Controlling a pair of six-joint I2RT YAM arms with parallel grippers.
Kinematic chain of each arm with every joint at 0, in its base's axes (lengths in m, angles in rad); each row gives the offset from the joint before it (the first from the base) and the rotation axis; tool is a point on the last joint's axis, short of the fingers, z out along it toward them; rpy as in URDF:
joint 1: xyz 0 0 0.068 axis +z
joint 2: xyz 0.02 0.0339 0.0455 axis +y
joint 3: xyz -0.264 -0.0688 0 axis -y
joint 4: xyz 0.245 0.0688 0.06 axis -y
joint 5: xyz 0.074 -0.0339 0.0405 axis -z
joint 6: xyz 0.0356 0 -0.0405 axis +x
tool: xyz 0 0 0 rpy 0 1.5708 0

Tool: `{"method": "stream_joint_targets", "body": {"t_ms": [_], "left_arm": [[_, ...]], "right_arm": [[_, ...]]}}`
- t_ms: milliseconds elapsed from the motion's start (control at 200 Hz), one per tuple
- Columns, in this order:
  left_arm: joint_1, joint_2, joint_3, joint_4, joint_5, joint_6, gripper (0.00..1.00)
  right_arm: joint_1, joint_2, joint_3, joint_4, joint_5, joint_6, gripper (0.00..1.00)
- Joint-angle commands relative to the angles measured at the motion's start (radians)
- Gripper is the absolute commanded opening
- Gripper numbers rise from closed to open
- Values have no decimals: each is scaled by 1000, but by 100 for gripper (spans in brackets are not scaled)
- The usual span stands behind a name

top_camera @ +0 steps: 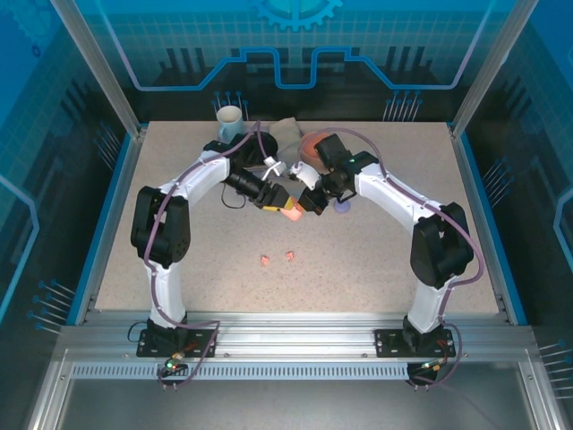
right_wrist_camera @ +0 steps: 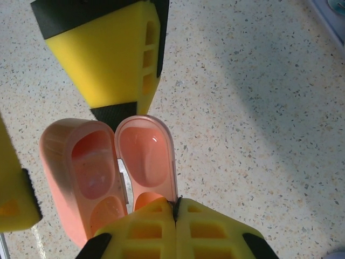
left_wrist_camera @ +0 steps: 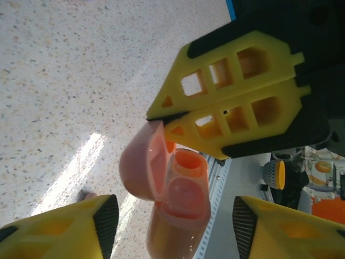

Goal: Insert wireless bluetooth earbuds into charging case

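Top external view gives us the table [top_camera: 179, 278], with both arms meeting over its middle around the charging case [right_wrist_camera: 81, 172]. Our left gripper [left_wrist_camera: 171, 216] stands spread wide on either side of the case body, its pads apart from the shell, gripping nothing. Our right gripper [right_wrist_camera: 176, 204] is clamped tight on the rim of the lid [right_wrist_camera: 145, 151], which is folded back; both wells look empty. The two coral-pink earbuds [top_camera: 265, 260] lie on the table on the near side of the case, well apart from it. We judge the thin rim pinch the weak spot. With nothing bracing the body, the case may twist free, or the lid may swing closed before a bud arrives.
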Motion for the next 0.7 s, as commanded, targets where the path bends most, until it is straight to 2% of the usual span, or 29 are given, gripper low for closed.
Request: {"method": "stream_joint_targets", "body": {"t_ms": [0, 290, 690], "left_arm": [[8, 18, 27, -55, 73, 45, 58], [8, 47, 24, -99, 98, 84, 53], [6, 71, 41, -102, 115, 83, 41]], "right_arm": [[16, 7, 33, -4, -17, -5, 0], [24, 6, 58, -9, -13, -5, 0], [32, 6, 63, -11, -6, -2, 0]]}}
